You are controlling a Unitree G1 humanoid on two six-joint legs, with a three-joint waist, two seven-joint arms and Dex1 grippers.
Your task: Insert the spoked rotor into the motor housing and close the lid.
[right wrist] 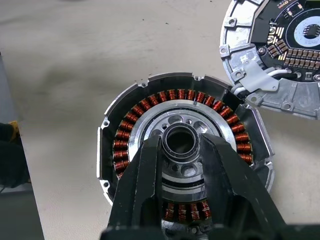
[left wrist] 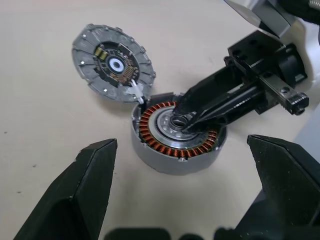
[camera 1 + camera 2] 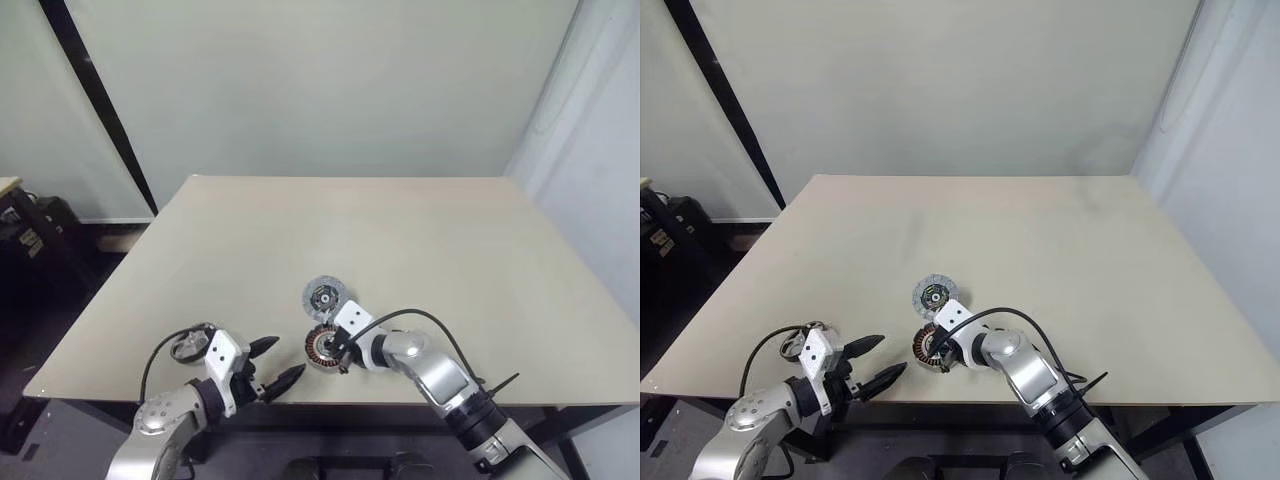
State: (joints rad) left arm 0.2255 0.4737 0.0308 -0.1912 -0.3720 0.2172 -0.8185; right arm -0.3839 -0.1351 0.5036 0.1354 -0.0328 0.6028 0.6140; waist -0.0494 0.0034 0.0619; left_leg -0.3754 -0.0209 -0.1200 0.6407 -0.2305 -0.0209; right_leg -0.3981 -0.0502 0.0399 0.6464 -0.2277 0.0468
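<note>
1. The spoked rotor [image 1: 180,145] is seated inside the motor housing [image 2: 176,150], its hub pinched by the right gripper [image 1: 181,146] so it can be centred.
2. The lid [image 2: 113,63] lies swung open on the table [image 3: 420,240] beside the housing (hinge still attached), leaving access.
3. The left gripper [image 2: 185,200] is held spread wide and empty nearby, judged ready for the lid.

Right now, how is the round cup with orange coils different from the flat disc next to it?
The motor housing is a deep cup ringed with copper coils; the lid is a flat disc with a dark circuit middle. The right gripper is pinching the housing's centre hub; the lid lies untouched. Both are round, silvery-rimmed, similar in width, and joined at the edge.
</note>
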